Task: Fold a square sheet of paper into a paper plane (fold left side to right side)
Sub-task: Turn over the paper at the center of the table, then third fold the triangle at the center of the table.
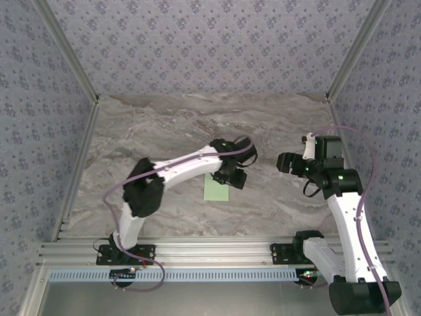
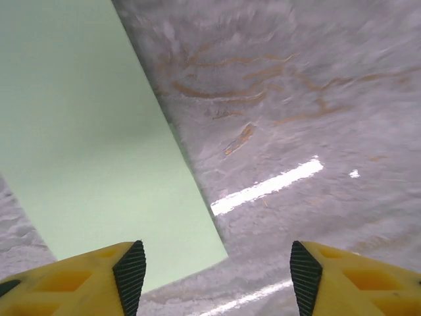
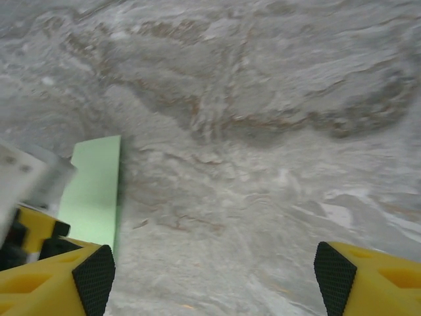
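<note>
The pale mint-green paper lies flat on the marble table as a narrow folded rectangle near the middle. My left gripper hovers over its near right corner, open; in the left wrist view the paper fills the left side and its corner sits between the spread yellow fingers, nothing held. My right gripper hangs open to the right, well apart from the sheet. The right wrist view catches the paper at the left edge, beside the left arm's gripper.
The marble tabletop stretches bare behind and to both sides of the paper. Patterned walls and metal frame rails enclose the table. The arm bases stand on the near rail.
</note>
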Controlling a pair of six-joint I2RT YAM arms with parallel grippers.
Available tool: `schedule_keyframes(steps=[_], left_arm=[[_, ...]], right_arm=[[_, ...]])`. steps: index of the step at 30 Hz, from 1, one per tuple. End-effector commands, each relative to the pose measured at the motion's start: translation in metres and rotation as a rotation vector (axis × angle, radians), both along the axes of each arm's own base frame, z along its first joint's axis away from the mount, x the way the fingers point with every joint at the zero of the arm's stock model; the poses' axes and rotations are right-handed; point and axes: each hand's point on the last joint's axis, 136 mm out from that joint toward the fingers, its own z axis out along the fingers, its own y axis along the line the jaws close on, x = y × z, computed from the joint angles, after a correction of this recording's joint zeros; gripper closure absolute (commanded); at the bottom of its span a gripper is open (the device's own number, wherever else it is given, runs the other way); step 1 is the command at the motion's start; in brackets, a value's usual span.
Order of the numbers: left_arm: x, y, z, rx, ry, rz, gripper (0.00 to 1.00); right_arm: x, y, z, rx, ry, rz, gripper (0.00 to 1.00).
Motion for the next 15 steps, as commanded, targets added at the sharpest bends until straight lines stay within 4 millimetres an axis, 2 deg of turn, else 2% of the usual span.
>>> schedule_keyframes(steps=[1, 3, 5, 8, 11, 15], left_arm=[[0.018, 0.012, 0.03, -0.195, -0.039, 0.077, 0.37], [0.025, 0.031, 0.031, -0.266, -0.038, 0.141, 0.36], [0.03, 0.054, 0.024, -0.334, -0.015, 0.207, 0.36], [0.033, 0.073, 0.014, -0.433, 0.012, 0.255, 0.35], [0.035, 0.081, 0.004, -0.507, 0.036, 0.272, 0.35], [0.035, 0.083, -0.016, -0.543, 0.077, 0.289, 0.36]], right_arm=[[0.006, 0.04, -0.01, 0.185, 0.019, 0.126, 0.21], [0.01, 0.059, -0.022, 0.249, 0.046, 0.171, 0.23], [0.016, 0.08, -0.036, 0.272, 0.072, 0.216, 0.25], [0.021, 0.11, -0.054, 0.256, 0.111, 0.286, 0.27], [0.027, 0.134, -0.067, 0.254, 0.136, 0.325, 0.28], [0.029, 0.155, -0.077, 0.242, 0.122, 0.359, 0.28]])
